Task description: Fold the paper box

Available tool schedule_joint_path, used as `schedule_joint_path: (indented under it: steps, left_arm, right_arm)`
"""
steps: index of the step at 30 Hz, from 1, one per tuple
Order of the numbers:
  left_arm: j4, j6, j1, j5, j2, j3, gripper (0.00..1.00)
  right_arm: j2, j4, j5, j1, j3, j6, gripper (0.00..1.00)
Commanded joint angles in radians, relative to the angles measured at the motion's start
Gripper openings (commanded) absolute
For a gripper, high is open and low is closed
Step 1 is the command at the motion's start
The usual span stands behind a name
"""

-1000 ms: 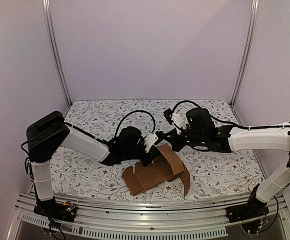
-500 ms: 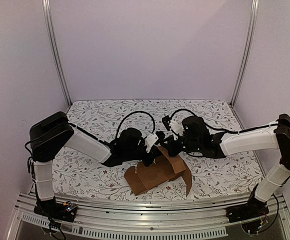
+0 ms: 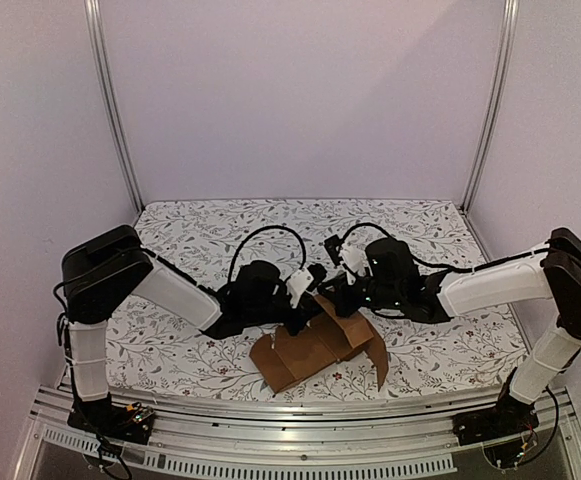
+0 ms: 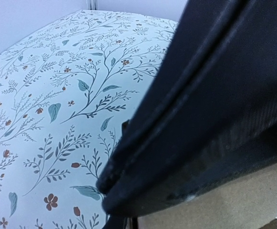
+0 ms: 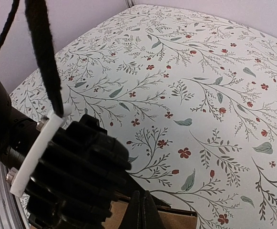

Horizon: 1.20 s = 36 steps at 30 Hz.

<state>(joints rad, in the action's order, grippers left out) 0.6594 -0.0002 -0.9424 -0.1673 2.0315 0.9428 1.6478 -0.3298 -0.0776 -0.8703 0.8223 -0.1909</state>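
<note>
Pale lilac walls [image 3: 300, 100] enclose the scene on 3 sides. A floral cloth [image 3: 200, 235] covers the table, and a metal rail [image 3: 270, 415] runs along its 6 o'clock edge.

In the top view the left arm [image 3: 170, 290] reaches in from 8 o'clock and the right arm [image 3: 490, 285] from 3 o'clock. Both wrists meet just short of the cloth's centre.

The paper box [image 3: 315, 350] lies at 6 o'clock from that meeting point, near the rail. It is brown, partly folded, with 1 panel standing up at its 3 o'clock side and a flap raised toward 12 o'clock under the wrists.

The left gripper [image 3: 300, 322] is down at the box's 10 o'clock corner. Its own camera is filled by a dark blurred mass with cardboard at 5 o'clock, so I cannot tell how its jaws stand.

The right gripper [image 3: 332, 300] is at the raised flap. In its wrist view the 2 fingers [image 5: 136, 214] are pressed together with only a thin seam between them, over the cardboard's upper edge at 6 o'clock. Whether cardboard sits in that seam cannot be told.

A black cable [image 3: 265, 240] loops above the left wrist.
</note>
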Motion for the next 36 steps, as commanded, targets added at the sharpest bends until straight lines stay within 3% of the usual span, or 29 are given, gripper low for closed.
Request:
schedule_joint_path:
  steps: [1,8,24,36]
  left_arm:
    - [0.030,-0.024,-0.007,-0.008,0.024,-0.035,0.12]
    - [0.046,-0.028,-0.007,0.000,0.027,-0.052,0.17]
    - [0.051,-0.027,-0.007,0.000,0.047,-0.029,0.16]
    - [0.057,-0.028,-0.007,0.000,0.042,-0.016,0.00]
  right_arm:
    - [0.049,0.044,0.005,0.000,-0.034,-0.014,0.00]
    - [0.055,0.045,0.009,-0.001,-0.038,-0.016,0.00]
    - [0.085,0.102,0.073,-0.048,-0.028,0.001,0.00]
    - [0.077,0.102,0.073,-0.048,-0.007,-0.010,0.00]
